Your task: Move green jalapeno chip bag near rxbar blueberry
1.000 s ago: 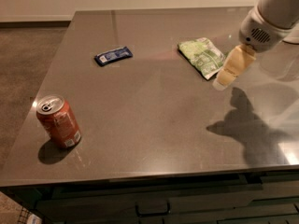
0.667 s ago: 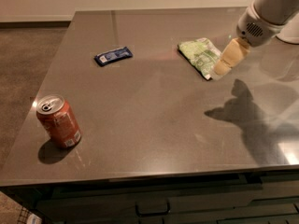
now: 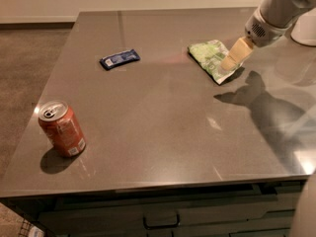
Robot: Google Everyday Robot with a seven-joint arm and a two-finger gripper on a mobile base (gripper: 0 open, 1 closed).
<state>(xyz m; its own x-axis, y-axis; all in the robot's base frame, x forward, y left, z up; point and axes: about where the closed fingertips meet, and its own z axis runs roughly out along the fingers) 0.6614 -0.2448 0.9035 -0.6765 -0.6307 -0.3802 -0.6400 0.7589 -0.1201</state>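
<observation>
Hanging over the right end of the green jalapeno chip bag (image 3: 208,57), the gripper (image 3: 233,59) is spread wide open; rxbar blueberry (image 3: 120,59) lies well left on the grey bench (image 3: 163,137), soda can (image 3: 61,128) front-left, brown carpet (image 3: 27,78) beyond

Arm (image 3: 285,3) enters from upper right corner, white casing, sloping down-left. Wrist housing (image 3: 260,28) grey-white, vented face toward camera. Gripper (image 3: 229,64) tan, extends down-left from wrist, tip lowest, upper right of view.
</observation>
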